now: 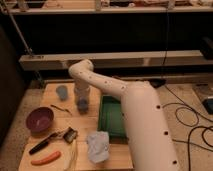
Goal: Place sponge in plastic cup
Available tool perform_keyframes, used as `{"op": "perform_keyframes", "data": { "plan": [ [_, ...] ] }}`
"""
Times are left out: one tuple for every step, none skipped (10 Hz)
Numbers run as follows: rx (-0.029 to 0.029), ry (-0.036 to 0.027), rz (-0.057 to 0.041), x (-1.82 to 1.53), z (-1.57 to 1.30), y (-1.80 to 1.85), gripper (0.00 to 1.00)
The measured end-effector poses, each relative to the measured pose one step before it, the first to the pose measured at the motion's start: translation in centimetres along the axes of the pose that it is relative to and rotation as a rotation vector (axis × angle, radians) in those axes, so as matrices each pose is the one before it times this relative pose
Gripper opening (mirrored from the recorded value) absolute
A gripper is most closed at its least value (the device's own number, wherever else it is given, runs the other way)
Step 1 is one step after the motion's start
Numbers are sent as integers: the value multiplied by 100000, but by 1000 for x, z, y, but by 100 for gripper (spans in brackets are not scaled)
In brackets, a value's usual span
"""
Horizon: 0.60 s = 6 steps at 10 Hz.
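A small blue-grey plastic cup (62, 92) stands upright near the back left of the wooden table (92, 122). My gripper (81, 105) hangs from the white arm (100, 85) and points down at the table, just right of the cup and a little nearer to me. Its tip looks bluish, and I cannot tell whether that is the sponge. I see no sponge lying free anywhere on the table.
A green rectangular tray (113, 118) lies right of the gripper. A maroon bowl (40, 119), a black-handled brush (50, 140) and an orange stick-shaped thing (46, 158) are at the front left. A crumpled pale bag (98, 146) lies at the front. Cables run over the floor at right.
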Motion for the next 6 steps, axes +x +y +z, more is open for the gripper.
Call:
{"op": "perform_keyframes", "data": {
  "plan": [
    [648,1302,-389,451,-1807,-334,21],
    [971,2175,-699,960,-3130,-602,21],
    [930,1425,-1092,787,-2056,-1002,21],
    [1181,1654,-1430,1059,-2169,-1449,21],
    [1775,1307,-2093,1453,-2387,-2690,21],
    [1146,284,-1133,813,-853,-1746,21]
  ]
}}
